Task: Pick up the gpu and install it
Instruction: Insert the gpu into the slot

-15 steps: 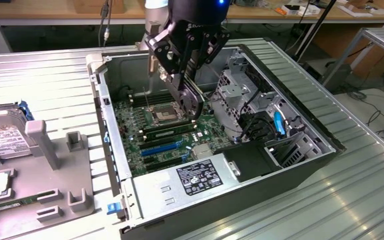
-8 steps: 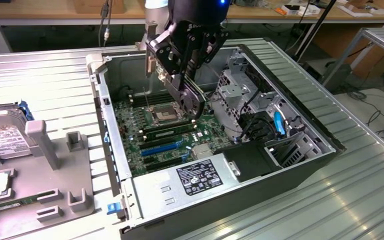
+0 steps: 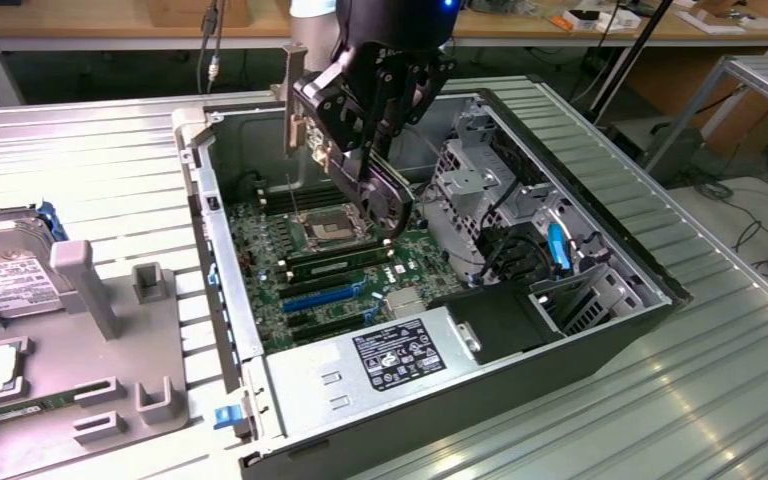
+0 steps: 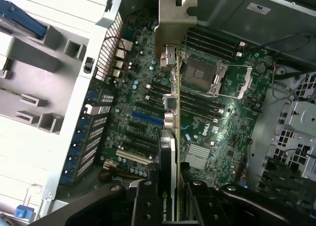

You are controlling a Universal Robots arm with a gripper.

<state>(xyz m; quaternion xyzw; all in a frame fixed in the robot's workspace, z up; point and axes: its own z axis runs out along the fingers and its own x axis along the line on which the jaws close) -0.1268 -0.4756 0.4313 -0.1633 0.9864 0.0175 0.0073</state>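
Exterior view, card: you hold the gpu [image 3: 387, 200], a thin green circuit card with black cooler and silver end bracket, on edge above the green motherboard [image 3: 271, 255] inside the open black computer case [image 3: 491, 410], not touching the board.
Exterior view, reason: it is held edge-down, likely so its connector can meet a slot.
Wrist view, jaws: they are pinching the gpu, one on each face, at the end away from its bracket.
Wrist view, alignment: the card appears to run crosswise to the blue slot [image 4: 145, 118], beside the silver processor socket [image 4: 205, 73].

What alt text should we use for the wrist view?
The gripper holds the gpu edge-on over the motherboard inside an open computer case. The card's silver end bracket is at its far end, near the CPU socket. A blue expansion slot lies on the board beside the card.
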